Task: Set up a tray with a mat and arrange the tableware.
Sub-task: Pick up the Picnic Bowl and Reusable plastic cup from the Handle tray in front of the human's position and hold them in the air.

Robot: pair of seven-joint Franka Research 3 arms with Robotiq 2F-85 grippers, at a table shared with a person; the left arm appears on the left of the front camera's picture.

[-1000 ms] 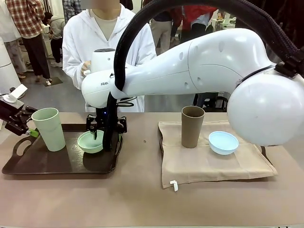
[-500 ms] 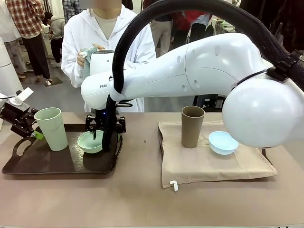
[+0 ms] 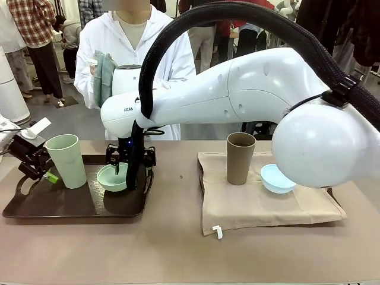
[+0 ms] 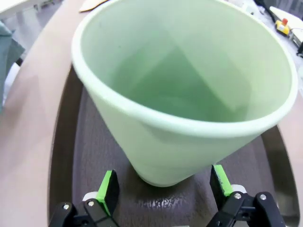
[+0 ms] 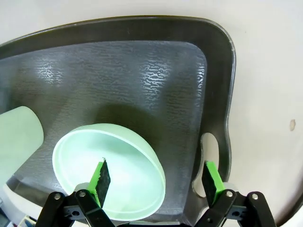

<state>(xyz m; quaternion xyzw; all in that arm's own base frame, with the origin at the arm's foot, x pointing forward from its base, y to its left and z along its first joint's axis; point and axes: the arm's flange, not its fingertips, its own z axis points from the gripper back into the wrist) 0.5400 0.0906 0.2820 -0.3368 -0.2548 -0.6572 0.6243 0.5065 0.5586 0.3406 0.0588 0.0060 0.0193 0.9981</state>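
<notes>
My left gripper (image 4: 164, 187) stands open, straddling the base of the pale green cup (image 4: 184, 94), which is upright on the dark tray (image 3: 59, 202). My right gripper (image 5: 156, 174) hangs open over the pale green bowl (image 5: 128, 156) beside it. The brown cup (image 3: 240, 158) and light blue bowl (image 3: 276, 178) sit on the beige mat (image 3: 261, 208).

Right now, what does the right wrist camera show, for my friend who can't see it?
A pale green bowl sits on a dark tray, with the right tool open over it. A pale green cup's edge shows at the left.
</notes>
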